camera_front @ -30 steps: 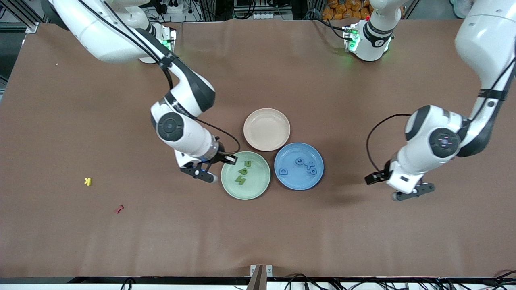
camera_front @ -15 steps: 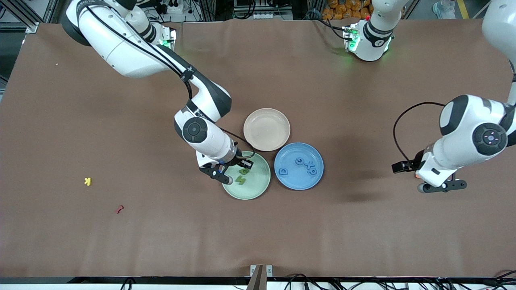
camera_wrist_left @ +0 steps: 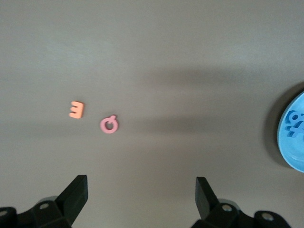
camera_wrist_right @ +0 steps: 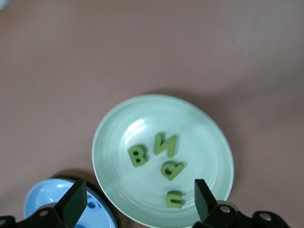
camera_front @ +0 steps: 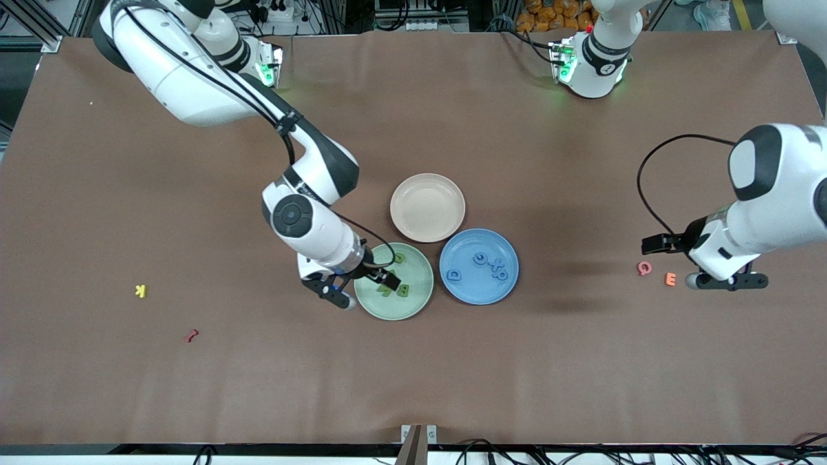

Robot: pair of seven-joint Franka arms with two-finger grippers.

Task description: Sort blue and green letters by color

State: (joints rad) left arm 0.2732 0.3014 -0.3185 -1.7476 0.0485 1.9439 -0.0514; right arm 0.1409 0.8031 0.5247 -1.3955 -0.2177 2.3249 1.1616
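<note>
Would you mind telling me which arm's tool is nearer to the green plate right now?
Right. The right tool hangs open over the green plate; the left tool waits open over the table's left-arm end, by the pink Q.

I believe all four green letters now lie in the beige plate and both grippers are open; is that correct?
Not quite: the four green letters lie in the green plate, as the right wrist view shows. The beige plate holds nothing. The left gripper and right gripper are indeed open.

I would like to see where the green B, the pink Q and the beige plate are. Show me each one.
green B (camera_wrist_right: 137, 156), right wrist view, on the middle of the letter.
pink Q (camera_wrist_left: 109, 125), left wrist view, on its ring.
beige plate (camera_front: 427, 207), front view, on its bare inner floor.
</note>
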